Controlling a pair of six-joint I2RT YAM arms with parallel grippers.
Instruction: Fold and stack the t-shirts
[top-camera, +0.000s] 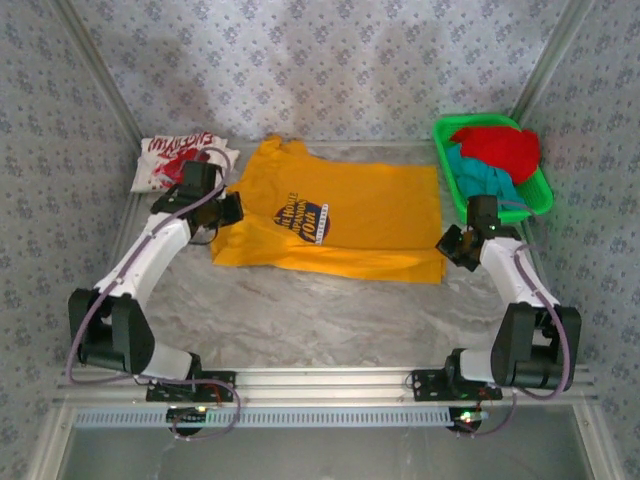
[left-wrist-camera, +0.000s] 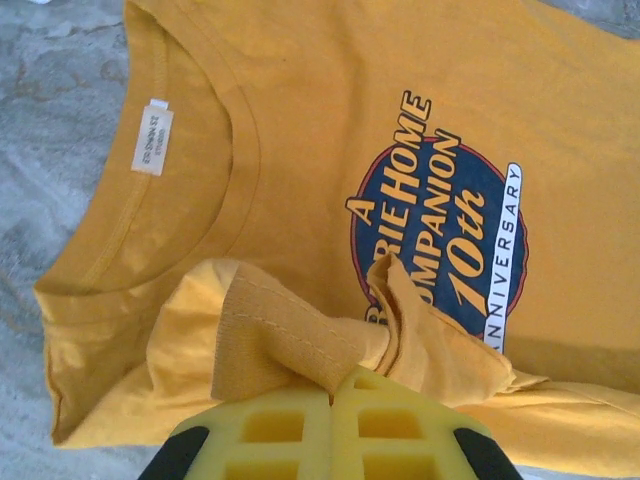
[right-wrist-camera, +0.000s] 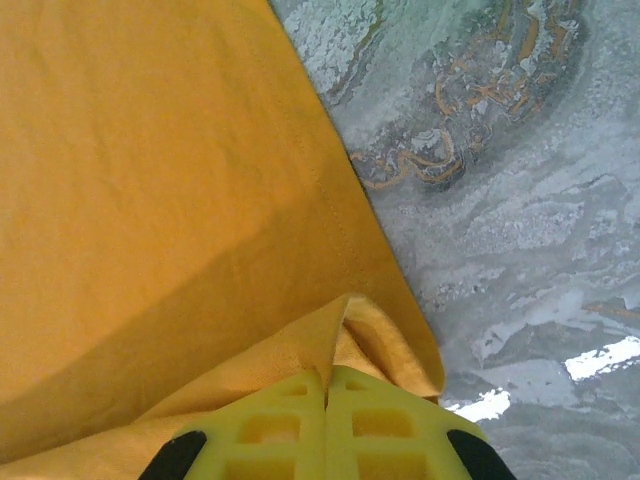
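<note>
1. The yellow-orange cotton t-shirt with a dark blue chest print (top-camera: 345, 205) lies on the grey marbled table (top-camera: 330, 315) with its near edge lifted by both grippers. It sits between the two arms, collar toward the left and hem toward the right, so its long axis runs left to right across the top view.
2. The left gripper (left-wrist-camera: 333, 382) is pressed together on a bunched fold of the shirt's near sleeve, just below the collar. From the left wrist, the printed chest lies ahead of it and to the right.
3. The right gripper (right-wrist-camera: 326, 385) is also closed, pinching the near corner of the hem. Bare table starts right beside that corner on the outer side.
4. Both grips sit on the near long edge, one at each end, and the rest of the shirt stretches away from the bases. My judgement is that the coming fold means carrying this edge away from the arms toward the far edge. Both ends should travel together so the crease stays parallel to the long axis.
5. A white t-shirt with a red graphic (top-camera: 180, 158) lies at the far left. A red cloth shirt (top-camera: 500, 148) and a teal one (top-camera: 482, 180) sit in the green plastic basket (top-camera: 443, 130) at the far right.
</note>
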